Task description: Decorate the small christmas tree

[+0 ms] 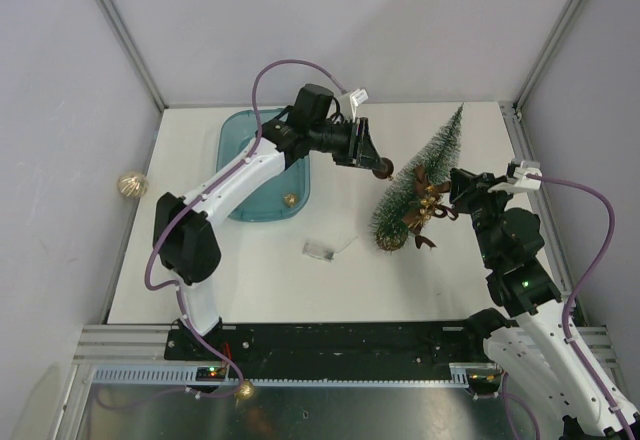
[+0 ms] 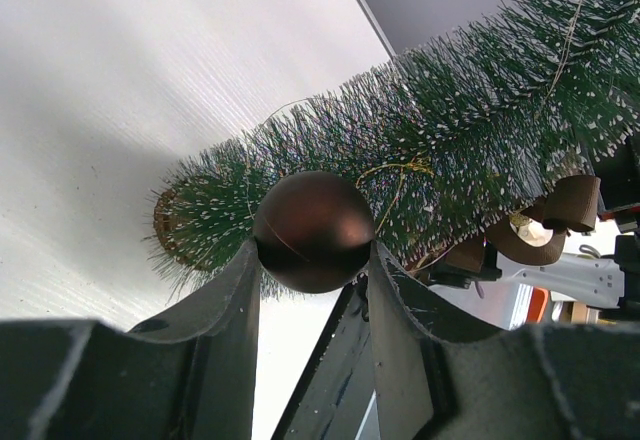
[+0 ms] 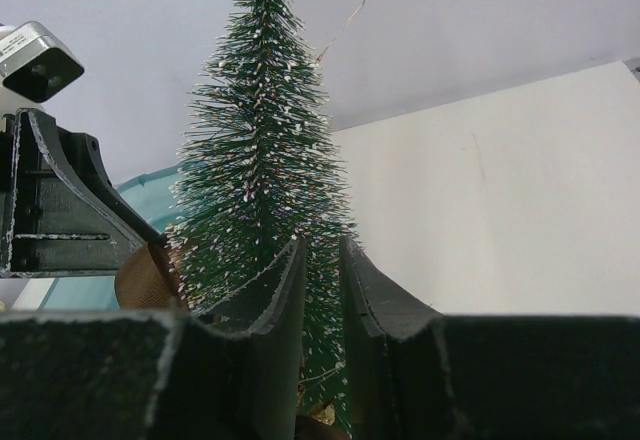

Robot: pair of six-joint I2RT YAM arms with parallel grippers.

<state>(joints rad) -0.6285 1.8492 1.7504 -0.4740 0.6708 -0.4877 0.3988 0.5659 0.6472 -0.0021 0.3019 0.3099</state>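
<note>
The small christmas tree [image 1: 437,150] stands tilted at the right of the table, dark green with frosted tips [image 2: 450,130], its round brown base [image 1: 388,241] toward the front. My left gripper [image 1: 372,160] is shut on a dark brown ball [image 2: 313,228], which sits right against the tree's lower bristles. My right gripper [image 1: 449,200] comes in from the tree's right side. Its fingers stand close together with the tree's [image 3: 262,160] bristles between them, gripper [image 3: 322,245] shut on it. A brown and gold ribbon bow [image 1: 430,200] hangs on the tree beside those fingers.
A blue tray [image 1: 240,140] at the back left holds a small gold ball [image 1: 288,199]. A small clear box [image 1: 320,248] with a thin wire lies to the left of the tree's base. One gold ball [image 1: 130,185] lies off the table's left edge, another [image 1: 243,390] by the arm bases.
</note>
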